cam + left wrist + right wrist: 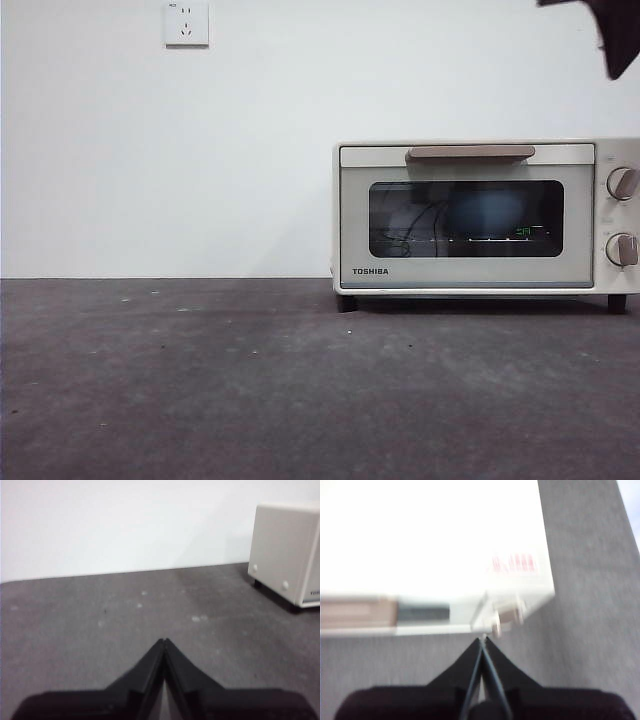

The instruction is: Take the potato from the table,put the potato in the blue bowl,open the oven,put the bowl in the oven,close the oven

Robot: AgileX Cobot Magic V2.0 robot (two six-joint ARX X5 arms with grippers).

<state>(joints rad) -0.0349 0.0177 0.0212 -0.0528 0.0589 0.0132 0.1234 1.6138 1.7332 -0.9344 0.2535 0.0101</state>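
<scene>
The oven [486, 217] stands on the table [250, 390], set toward the back against the pale wall and off to one side in the front view, with its door shut. The tan bar handle [470, 153] runs along the top of the door, and the two knobs [622, 184] sit one above the other on the panel beside it. Through the dark glass I can make out a rounded blue shape, the blue bowl [487, 213], resting inside on the rack; the glass is too dim for me to tell whether the potato lies in it. TOSHIBA is printed on the lower corner of the door.

My right gripper [483, 639] hangs above the oven, just forward of its front top edge near the knob end. Its two black jaws are pressed together at the tips and grip nothing. From that wrist I look down on the white top of the oven, a red-printed label [515, 564] near its corner, the handle at the edge of view and the knobs just ahead of the jaw tips, all rather blurred. In the front view this arm shows only as a dark tip [612, 32] at the upper corner.

My left gripper [164, 641] waits well apart from the oven, low over bare table, jaws closed together and empty. From there I see the oven's plain side wall and one dark foot.

A wall socket [186, 23] sits high on the wall.
</scene>
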